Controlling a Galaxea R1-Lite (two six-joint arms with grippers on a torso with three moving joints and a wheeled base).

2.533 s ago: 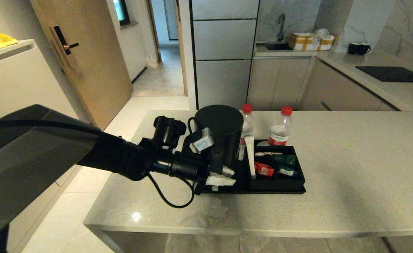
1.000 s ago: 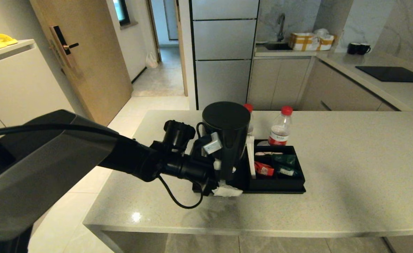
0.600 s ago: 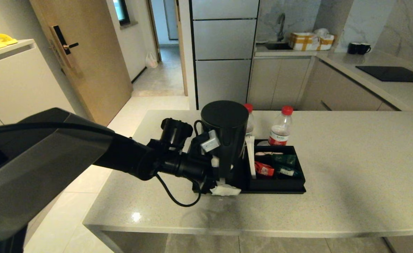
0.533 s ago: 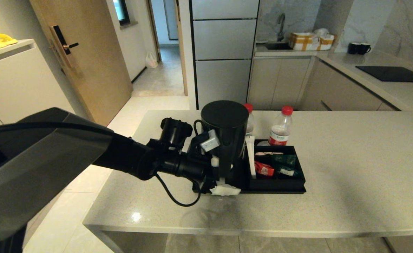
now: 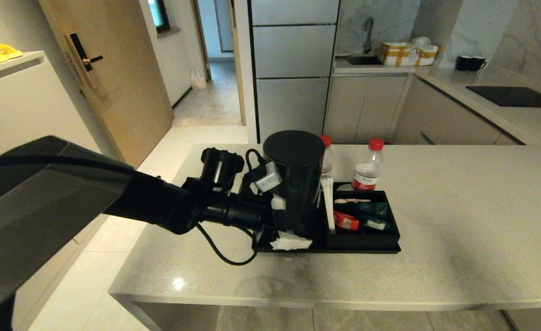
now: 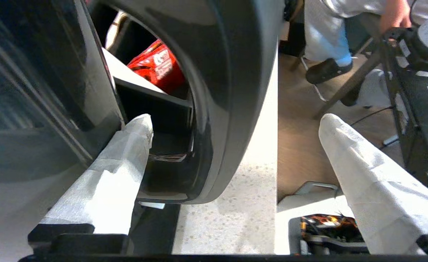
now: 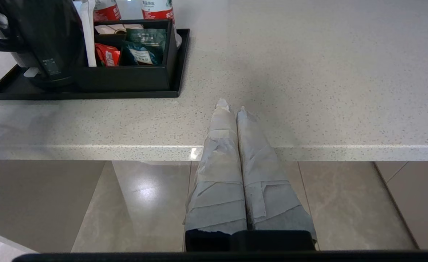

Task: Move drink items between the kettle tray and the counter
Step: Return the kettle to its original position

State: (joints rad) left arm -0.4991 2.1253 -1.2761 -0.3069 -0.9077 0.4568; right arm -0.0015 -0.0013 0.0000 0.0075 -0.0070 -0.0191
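The left gripper point(image 6: 236, 145) stands spread wide around the kettle's handle point(image 6: 232, 91), one taped finger point(image 6: 126, 153) in the gap between handle and body, the other well clear, so nothing is gripped. The black kettle point(image 5: 295, 184) stands upright at the left end of the kettle tray point(image 5: 367, 249), beside the sachet box point(image 5: 362, 236) and two water bottles point(image 5: 365, 168). To finish well, I judge it should back straight out without brushing the handle; the right gripper point(image 7: 232, 109) hangs pressed together at the counter point(image 7: 308, 91) edge.
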